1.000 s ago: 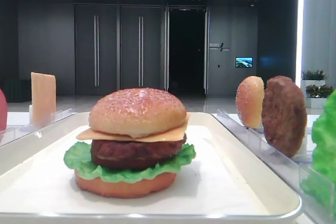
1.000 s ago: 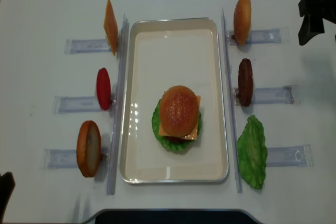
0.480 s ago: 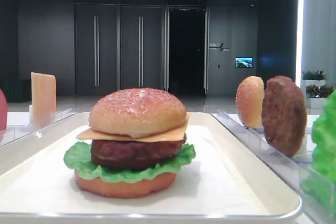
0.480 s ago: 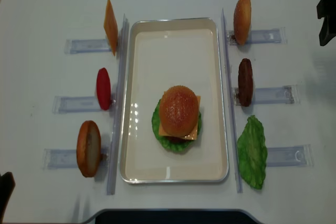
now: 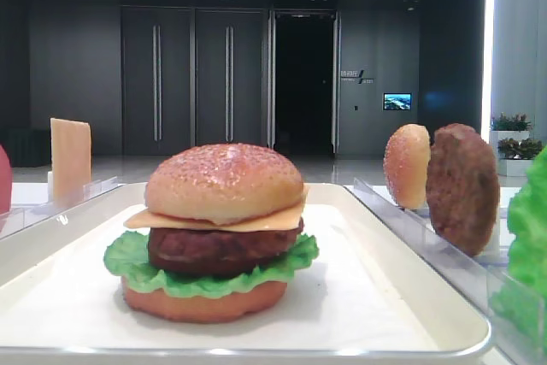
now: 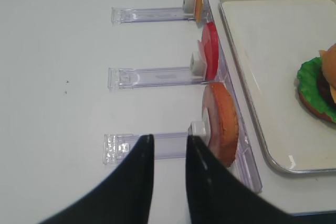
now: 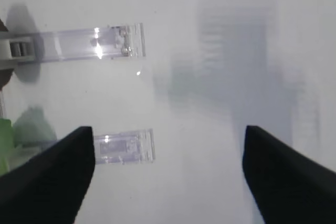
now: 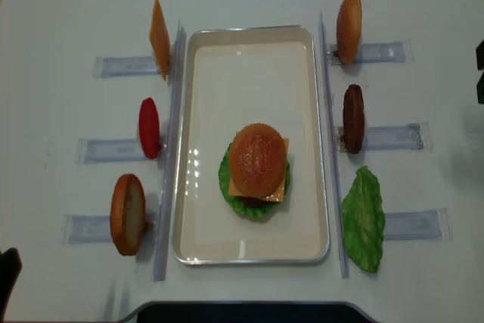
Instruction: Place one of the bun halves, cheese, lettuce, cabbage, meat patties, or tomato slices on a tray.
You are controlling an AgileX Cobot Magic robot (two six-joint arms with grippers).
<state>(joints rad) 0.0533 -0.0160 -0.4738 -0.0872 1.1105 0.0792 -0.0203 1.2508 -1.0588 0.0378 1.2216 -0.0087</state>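
On the white counter (image 8: 68, 5) a stacked burger (image 8: 257, 170) sits on the tray (image 8: 249, 43), both claws empty, left claw (image 6: 167, 145) closed, right claw (image 7: 168, 145) wide open; the spare bun (image 8: 349, 29) looks light, stiff and glossy, best pinched across its flat faces.

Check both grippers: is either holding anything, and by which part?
Nothing is held. The left gripper is shut on nothing beside the rack; the right gripper is open over bare table.

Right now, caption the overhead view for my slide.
Finished toy burger on the cream tray, spare ingredients standing in clear racks either side.
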